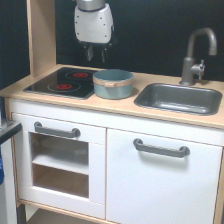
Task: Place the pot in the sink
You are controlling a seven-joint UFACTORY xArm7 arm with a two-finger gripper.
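1. The pot (113,83) is sitting upright on the counter (125,104), a squat blue-grey round with a tan rim band and a small tan handle facing the camera.
2. It is resting at the edge of the stovetop (62,82), on that stovetop's side toward the exterior view's right, its base overlapping the black edge or just beside it; which one cannot be told.
3. The sink (180,98) is lying near the pot on the exterior view's right, a dark grey basin sunk into the counter, with bare wood showing between the two.
4. The faucet (197,52) is standing behind the sink, its curved spout arching over the basin.
5. The gripper (95,53) is hanging above and behind the pot, toward the exterior view's left, touching nothing; its short dark fingers are pointing down with a narrow gap showing between them, holding nothing.
6. Two red rings are showing on the stovetop, left of the pot.
7. Below the pot, the white cabinet front is carrying two grey handles (161,148), one over a windowed oven door (59,162).
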